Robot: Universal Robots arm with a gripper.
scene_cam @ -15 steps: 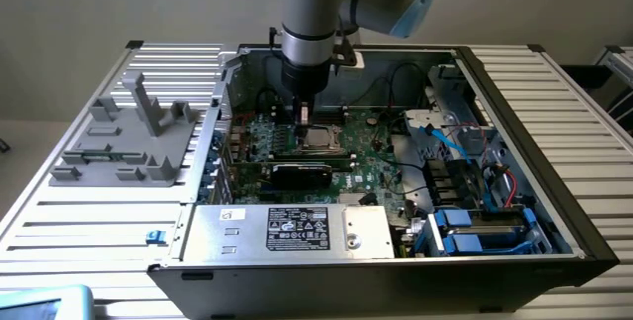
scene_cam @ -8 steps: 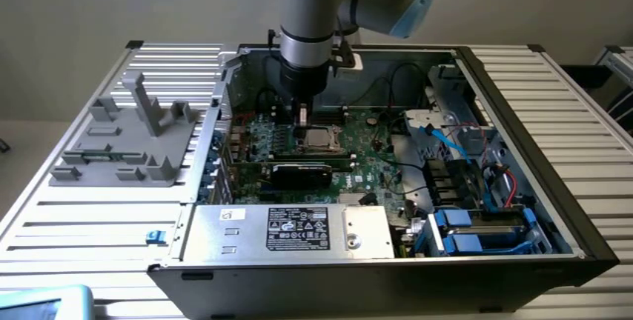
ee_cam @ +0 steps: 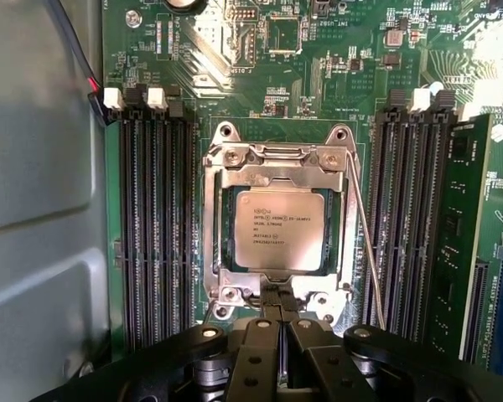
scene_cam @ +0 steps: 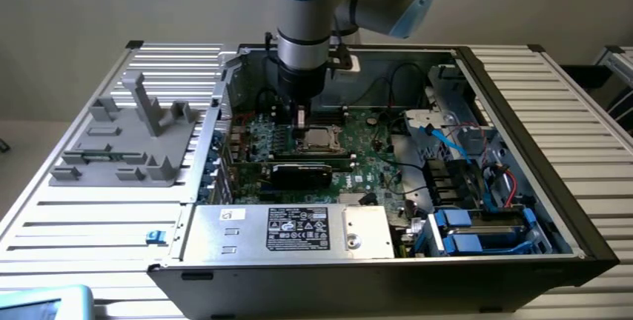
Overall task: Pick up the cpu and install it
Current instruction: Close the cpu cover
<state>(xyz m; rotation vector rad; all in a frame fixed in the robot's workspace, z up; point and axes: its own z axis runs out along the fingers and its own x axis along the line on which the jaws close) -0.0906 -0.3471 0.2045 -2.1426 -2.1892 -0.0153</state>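
A slatted metal table [scene_cam: 89, 216] holds a big computer case [scene_cam: 585, 235] that is open on top. Inside the case, at the near side, lies a silver box [scene_cam: 366, 235] with a black-and-white label. A gray plastic stand [scene_cam: 129, 138] sits on the table at the exterior view's left, just beside the case. A green board [scene_cam: 376, 161] covers the floor of the case. Blue parts [scene_cam: 465, 231] fill the near corner at the exterior view's right.

The arm [scene_cam: 302, 31] comes down from above into the far part of the case, near the wall on the exterior view's left. That wall is close to the arm, and there is more open room toward the middle of the case.

In the exterior view the cpu [scene_cam: 318, 138] is just a small silver square on the board, right beside the gripper [scene_cam: 299, 116]. The wrist view shows it up close. It lies flat in its socket, with a metal frame [ee_cam: 277, 172] around it and small words printed on its top.

The jaws are closed together and hold nothing. Their tips sit at the edge of the frame, and I cannot tell if they touch it. Long black slots [ee_cam: 155, 234] run along both sides of the socket. A thin wire lever [ee_cam: 365, 251] lies between the frame and one set of slots.
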